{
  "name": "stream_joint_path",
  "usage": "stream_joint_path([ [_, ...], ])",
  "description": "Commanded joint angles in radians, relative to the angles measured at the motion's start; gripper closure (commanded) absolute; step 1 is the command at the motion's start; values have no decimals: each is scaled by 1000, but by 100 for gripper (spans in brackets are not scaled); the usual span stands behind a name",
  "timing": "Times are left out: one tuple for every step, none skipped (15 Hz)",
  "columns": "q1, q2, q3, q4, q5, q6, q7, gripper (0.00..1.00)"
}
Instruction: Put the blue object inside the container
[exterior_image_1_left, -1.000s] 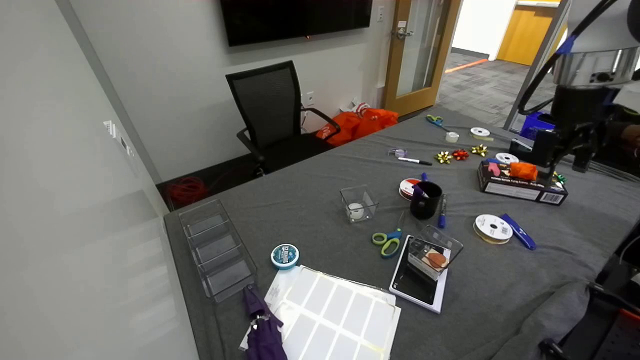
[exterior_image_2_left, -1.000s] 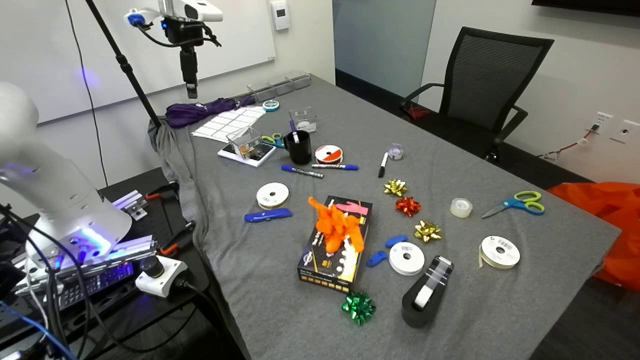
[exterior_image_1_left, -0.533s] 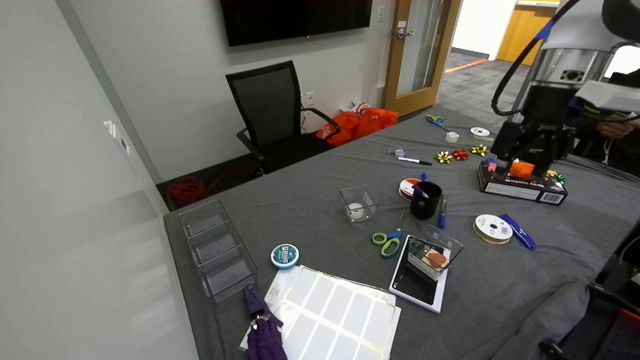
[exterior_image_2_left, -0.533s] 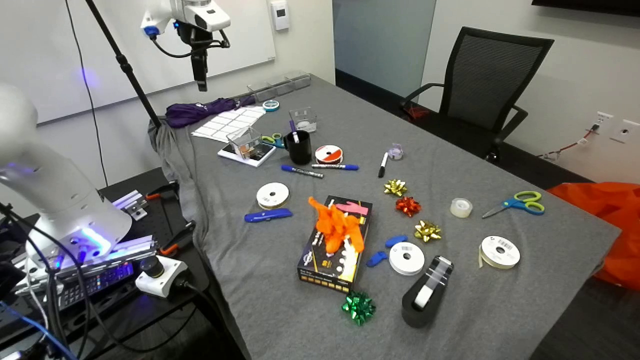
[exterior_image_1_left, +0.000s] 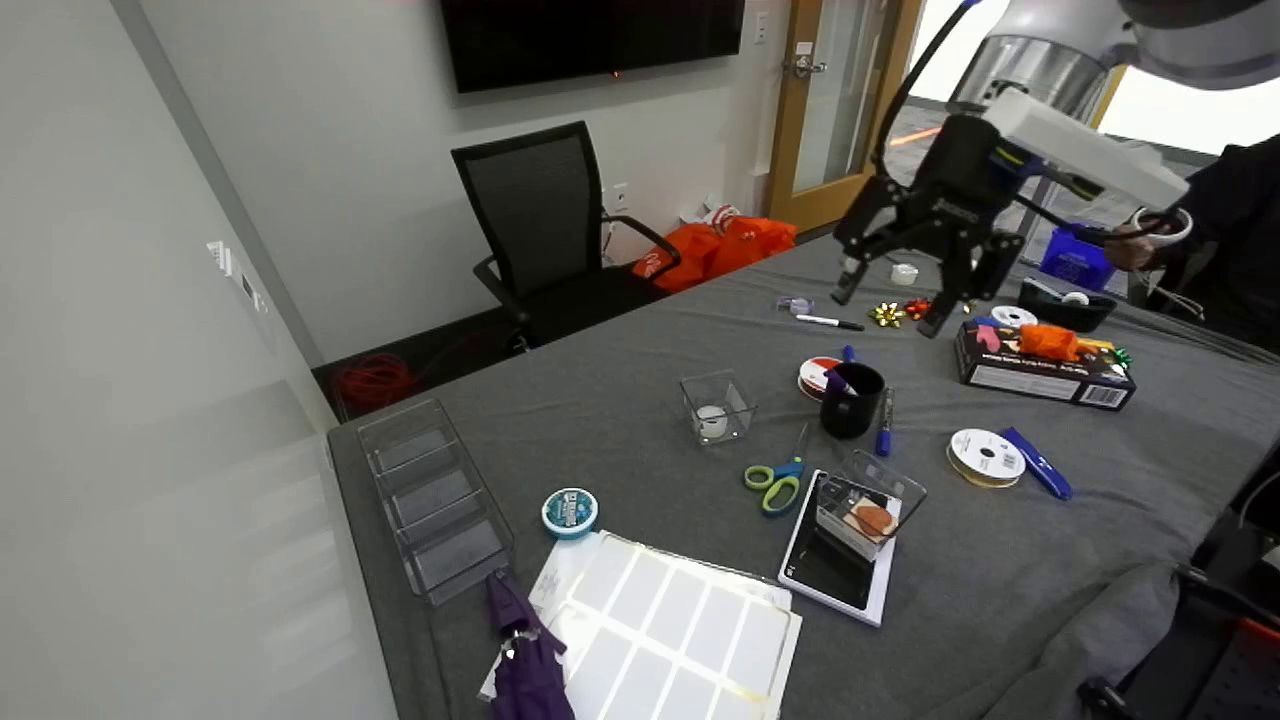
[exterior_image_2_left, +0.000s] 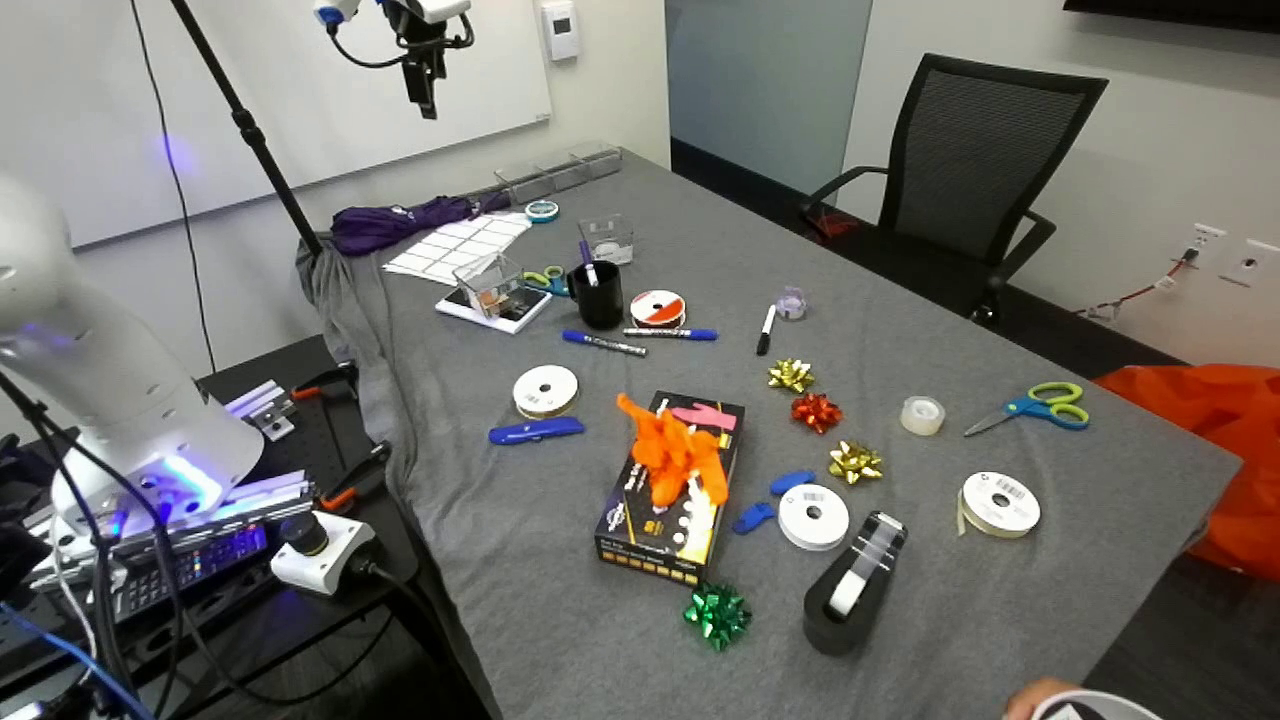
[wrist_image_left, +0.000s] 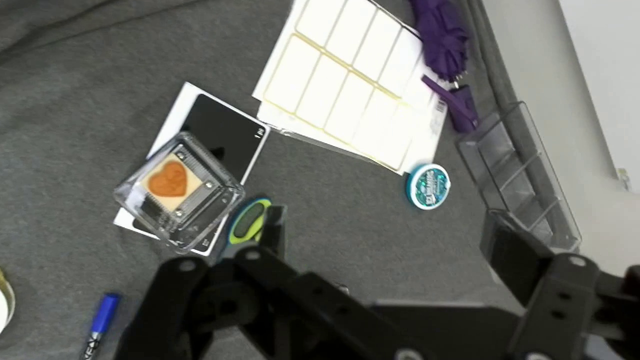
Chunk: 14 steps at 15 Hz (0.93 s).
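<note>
The blue object is a small flat round light-blue disc with a white rim. It lies on the grey cloth at the edge of the label sheets in both exterior views (exterior_image_1_left: 570, 512) (exterior_image_2_left: 542, 211). In the wrist view the blue object (wrist_image_left: 428, 186) lies ahead of the jaws, nearer the right finger. The container, a black cup (exterior_image_1_left: 852, 405), stands upright with a purple pen in it; the cup also shows in an exterior view (exterior_image_2_left: 598, 298) and is hidden in the wrist view. My gripper (exterior_image_1_left: 888, 308) is open, empty and high above the table; it also shows here (exterior_image_2_left: 427, 108) (wrist_image_left: 387, 227).
Near the cup are scissors (exterior_image_1_left: 775, 482), a clear box (exterior_image_1_left: 718, 408), a ribbon spool (exterior_image_1_left: 818, 376) and markers. A divided clear tray (exterior_image_1_left: 435, 500) and a purple umbrella (exterior_image_1_left: 530, 660) flank the blue object. A person's hand (exterior_image_2_left: 1040, 692) holds a white round thing.
My gripper has risen and tilted, moving left in one exterior view and right in the other. A hand has come in at the table's edge. The table objects have not moved.
</note>
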Motion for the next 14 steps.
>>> stream_joint_path([
  [17,181,33,191,-27,104,185,0],
  [25,229,38,240,-58,140,256,0],
  [35,274,38,288,-102,165,334,0],
  [45,333,31,373,-169,160,429,0],
  [57,364,20,426,-224,139,500,0],
  [51,261,21,290,-158,156,394,0],
  [57,303,19,344,-193,155,450,0],
  [61,333,17,380,-205,154,473,0],
  [63,351,16,400,-206,154,479,0],
  [63,358,15,408,-206,153,481,0],
  [63,359,14,410,-207,153,482,0],
  [62,359,14,411,-207,153,482,0],
  [77,367,15,400,-227,199,507,0],
  [88,375,18,391,-229,238,525,0],
])
